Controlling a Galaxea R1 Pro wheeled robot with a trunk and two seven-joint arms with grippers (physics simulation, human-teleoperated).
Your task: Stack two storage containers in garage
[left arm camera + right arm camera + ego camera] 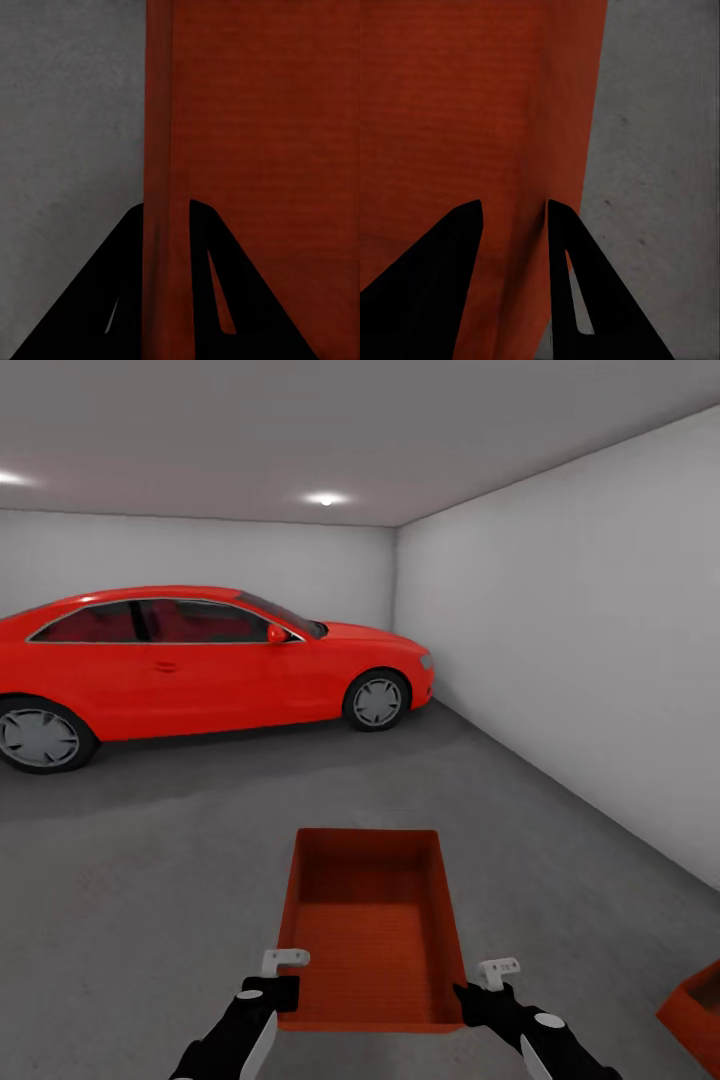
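Both grippers pinch one orange container (372, 930), the left gripper (272, 992) on its left wall and the right gripper (478, 994) on its right wall. Its long side runs straight away from them, over the grey garage floor (150, 900). A second container (698, 1015) sits low beside the right gripper, so that arm is nearer it.

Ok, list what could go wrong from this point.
1. Each claw pinches only a thin side wall of the held container: left claw, right claw. Uneven motion could tilt it or let a wall slip free.
2. The other container sits off to the right at the head view's edge, so lining up the stack means turning with the load and may misalign.
3. The red car ahead limits forward room.
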